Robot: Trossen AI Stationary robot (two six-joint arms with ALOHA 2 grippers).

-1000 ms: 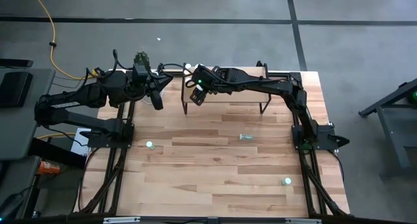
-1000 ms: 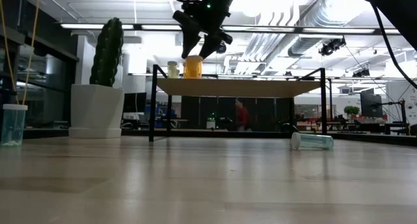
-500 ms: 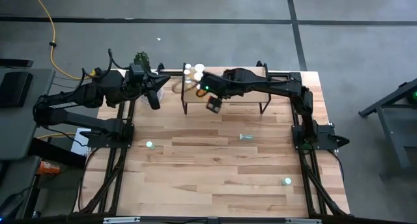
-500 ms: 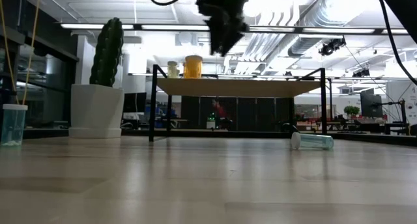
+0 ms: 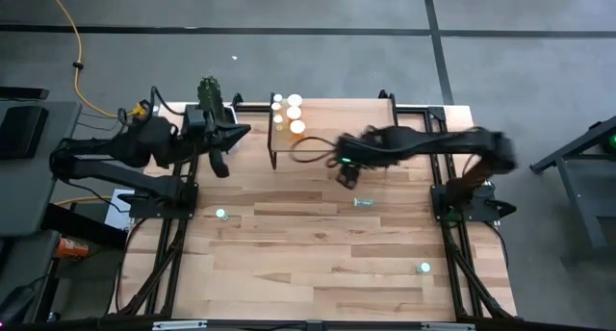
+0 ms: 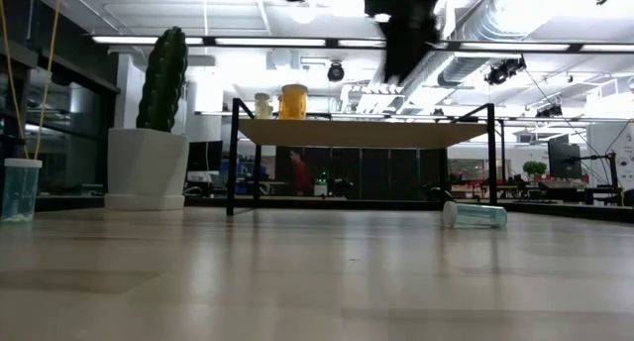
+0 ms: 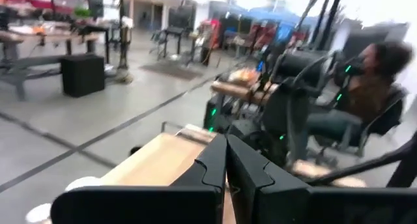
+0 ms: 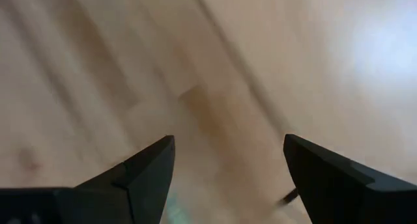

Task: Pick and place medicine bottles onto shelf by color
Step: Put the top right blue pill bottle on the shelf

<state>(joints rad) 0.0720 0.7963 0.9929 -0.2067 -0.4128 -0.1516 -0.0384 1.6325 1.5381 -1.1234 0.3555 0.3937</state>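
Pale green and lying on its side, the nearest loose medicine bottle [image 5: 363,202] rests on the bare wood of the counter [image 5: 318,254] just in front of the right gripper [image 5: 345,173], a little toward the right arm's own base; in the low view its long axis runs across the picture, cap end hard to tell. The right fingers [image 8: 146,168] stand spread wide with nothing between them, looking down on plain wood grain, so the coming move, as I judge it, turns on dropping forward and slightly outward to straddle that bottle across its short width. The right arm is clearly the nearer one to it. The left gripper [image 5: 219,163] waits beside the shelf's left end, its fingers [image 7: 225,165] pressed together and empty. Two more pale green bottles stand upright on the counter, one [image 5: 220,214] near the left arm's base and one [image 5: 423,267] toward the front right. The shelf [image 5: 356,134] already carries a cluster of white-capped bottles [image 5: 289,112] at its left end, among them an orange one [image 6: 293,101] and a yellowish one [image 6: 263,105]. A cactus in a pale pot [image 6: 149,163] stands left of the shelf. No brand, label or writing can be read on any bottle.
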